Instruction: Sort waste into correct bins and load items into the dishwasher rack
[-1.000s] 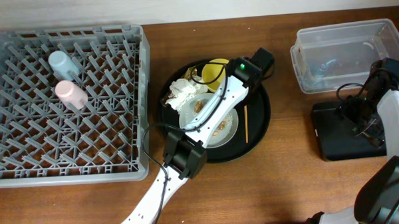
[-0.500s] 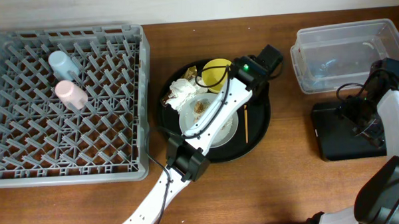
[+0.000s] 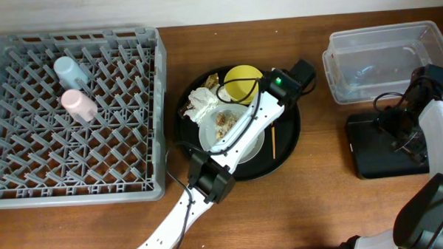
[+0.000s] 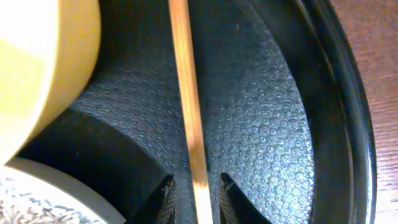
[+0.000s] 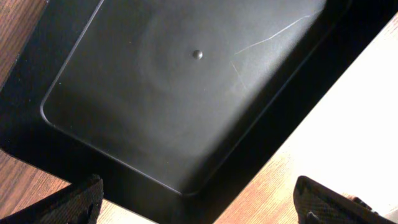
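Note:
The round black tray (image 3: 289, 148) holds the yellow bowl (image 3: 244, 83), a crumpled white napkin (image 3: 203, 103), a brownish wrapper (image 3: 211, 80), the pale plate (image 3: 253, 149) with food scraps (image 3: 224, 123), and a wooden chopstick (image 3: 272, 140). My left gripper (image 3: 277, 100) reaches down at the tray's right side. In the left wrist view its fingertips (image 4: 165, 198) straddle the chopstick (image 4: 186, 93) narrowly, a thin gap on each side, so the left gripper (image 4: 196, 199) is open. The bowl (image 4: 37, 56) lies upper left there. My right gripper (image 5: 205, 205) hangs wide open and empty over the flat black tray (image 5: 186, 93).
The grey dishwasher rack (image 3: 146, 190) fills the left, with a light-blue cup (image 3: 70, 70) and a pink cup (image 3: 79, 105) lying in it. The clear plastic tub (image 3: 382, 60) stands at the back right, the flat black tray (image 3: 374, 149) in front of it under the right arm.
My left gripper has moved right, off the yellow bowl, and over the chopstick; more of the bowl now shows. The right arm has not moved.

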Robot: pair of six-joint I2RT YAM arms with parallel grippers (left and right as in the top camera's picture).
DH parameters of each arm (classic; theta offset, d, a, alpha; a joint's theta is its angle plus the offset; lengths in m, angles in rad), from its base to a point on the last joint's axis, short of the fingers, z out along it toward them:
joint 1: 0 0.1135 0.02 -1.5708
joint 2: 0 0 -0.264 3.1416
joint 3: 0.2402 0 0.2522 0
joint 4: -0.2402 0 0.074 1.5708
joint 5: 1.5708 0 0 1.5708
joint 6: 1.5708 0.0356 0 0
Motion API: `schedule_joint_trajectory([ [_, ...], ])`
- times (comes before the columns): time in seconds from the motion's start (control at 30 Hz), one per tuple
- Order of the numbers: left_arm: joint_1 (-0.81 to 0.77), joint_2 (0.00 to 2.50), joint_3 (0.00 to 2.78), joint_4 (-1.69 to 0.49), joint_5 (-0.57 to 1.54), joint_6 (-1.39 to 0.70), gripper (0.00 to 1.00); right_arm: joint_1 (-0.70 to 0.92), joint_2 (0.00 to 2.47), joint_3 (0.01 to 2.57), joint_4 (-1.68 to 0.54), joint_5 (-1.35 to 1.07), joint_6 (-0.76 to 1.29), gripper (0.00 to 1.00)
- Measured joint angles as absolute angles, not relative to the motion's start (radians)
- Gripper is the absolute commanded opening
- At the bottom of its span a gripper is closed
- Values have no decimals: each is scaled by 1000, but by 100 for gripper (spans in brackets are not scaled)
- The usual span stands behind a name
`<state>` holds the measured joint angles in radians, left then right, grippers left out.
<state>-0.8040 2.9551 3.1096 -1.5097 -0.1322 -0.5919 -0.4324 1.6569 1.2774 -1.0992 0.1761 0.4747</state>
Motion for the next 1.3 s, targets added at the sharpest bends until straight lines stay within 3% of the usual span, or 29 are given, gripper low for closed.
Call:
schedule_joint_trajectory([
  [0.1, -817, 2970, 3110, -1507, -131, -597, 20, -432, 1657, 1277, -1099, 176, 475, 98],
  [0.27, -823, 2977, 3110, -1503, -131, -610, 1, -432, 1657, 1277, -1099, 176, 475, 99],
  [0.73, -823, 2962, 3117, -1542, -131, -622, 1, -432, 1657, 1277, -1099, 176, 475, 98],
  [0.97, -777, 2780, 3117, -1583, -102, -587, 1, -432, 1657, 1277, -1099, 176, 475, 98],
  [1.07, -692, 2714, 3116, -1588, -94, -534, 1, -432, 1657, 1277, -1099, 176, 474, 98],
  [1.3, -221, 2618, 3113, -1682, -101, -334, 0, -432, 1657, 1277, -1099, 176, 475, 98],
])
